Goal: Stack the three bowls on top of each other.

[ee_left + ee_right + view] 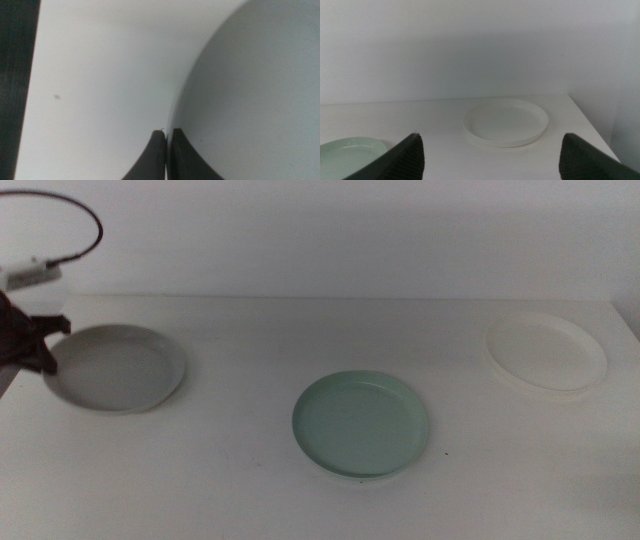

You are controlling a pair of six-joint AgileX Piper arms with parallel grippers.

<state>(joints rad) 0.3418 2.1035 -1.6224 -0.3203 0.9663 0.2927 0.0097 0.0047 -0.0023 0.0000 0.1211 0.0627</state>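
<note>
The pale grey bowl point(118, 367) sits at the left of the table. My left gripper point(48, 350) is at its left rim, jaws closed on the rim; the left wrist view shows the jaws pinched together on the grey bowl's edge point(240, 90). The mint green bowl point(361, 423) lies in the middle of the table and shows in the right wrist view point(350, 155). The white bowl point(546, 351) lies at the back right and shows in the right wrist view point(506, 122). My right gripper point(492, 155) is open and empty, well short of the white bowl, out of the middle view.
The white table point(250, 480) ends at a pale wall behind the bowls. Its right edge point(590, 125) runs close to the white bowl. A dark strip past the table's left edge point(17, 75) shows in the left wrist view. A cable point(85, 225) loops above the left arm.
</note>
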